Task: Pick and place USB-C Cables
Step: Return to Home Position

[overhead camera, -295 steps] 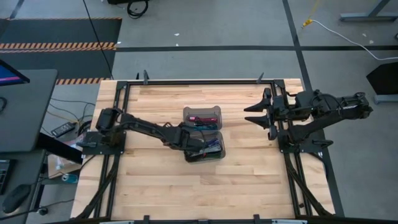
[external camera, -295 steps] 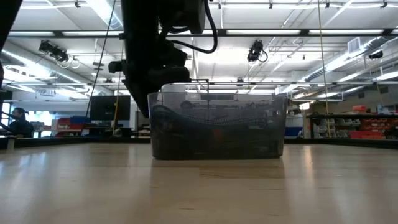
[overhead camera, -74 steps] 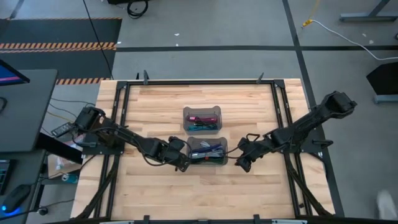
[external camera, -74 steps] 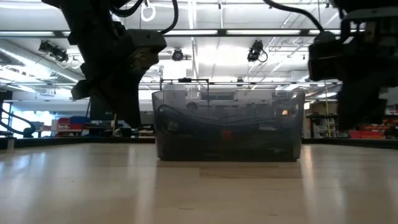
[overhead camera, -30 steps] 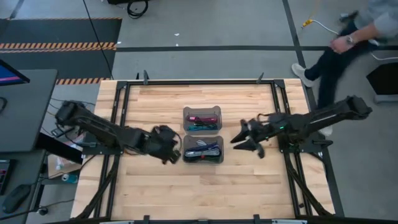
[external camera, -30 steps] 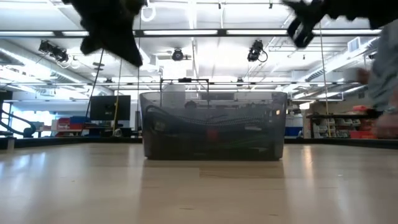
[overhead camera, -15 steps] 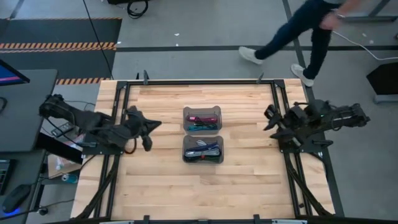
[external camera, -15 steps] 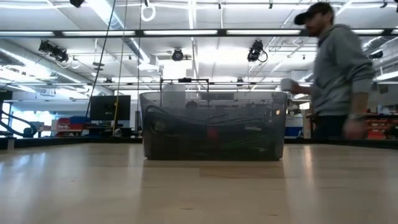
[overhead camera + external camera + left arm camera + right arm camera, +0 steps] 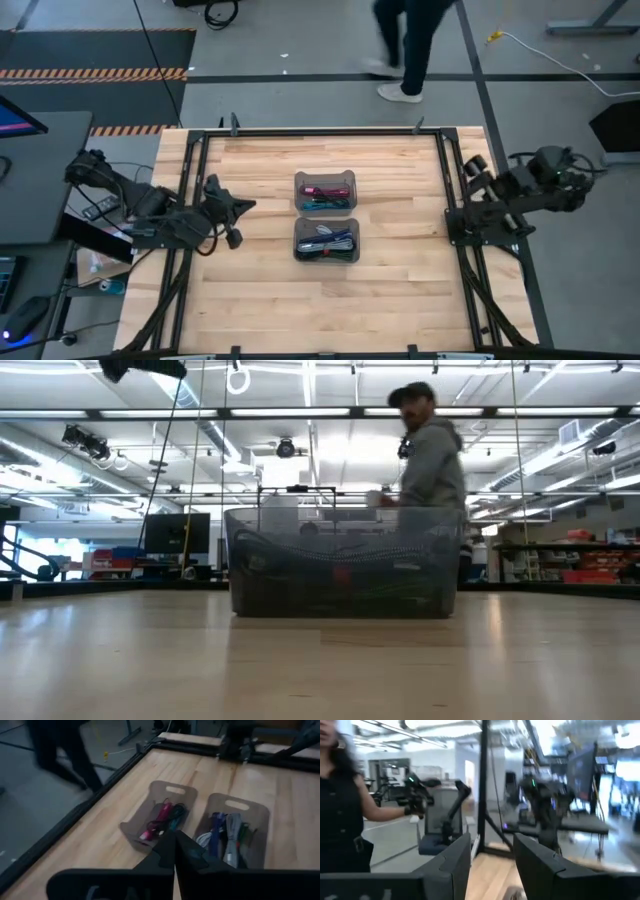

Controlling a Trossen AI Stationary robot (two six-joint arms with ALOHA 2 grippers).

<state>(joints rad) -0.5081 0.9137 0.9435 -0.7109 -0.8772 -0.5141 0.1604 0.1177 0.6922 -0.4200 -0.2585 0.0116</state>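
Observation:
Two translucent grey bins stand side by side at the table's middle. The far bin (image 9: 325, 191) (image 9: 159, 815) holds pink and teal USB-C cables (image 9: 161, 818). In the near bin (image 9: 327, 241) (image 9: 233, 834) lie white, purple, grey and green cables (image 9: 226, 836). The low view shows the near bin (image 9: 345, 565) resting flat on its base. My left gripper (image 9: 236, 207) (image 9: 174, 839) is shut and empty, raised near the table's left edge and pointing at the bins. My right gripper (image 9: 477, 176) (image 9: 492, 854) is open and empty, drawn back over the right edge, its fingers facing the room.
A black metal frame (image 9: 320, 131) runs around the wooden tabletop (image 9: 400, 290). A person (image 9: 408, 45) (image 9: 430, 455) walks on the floor beyond the far edge. Bare wood lies on every side of the bins.
Both grippers have drawn away from the near bin and risen. The left went toward the table's left edge and rolled, staying shut. The right went toward the right edge, tipping up from the table to face the room. The bins kept still. A person walked along beyond the far edge.

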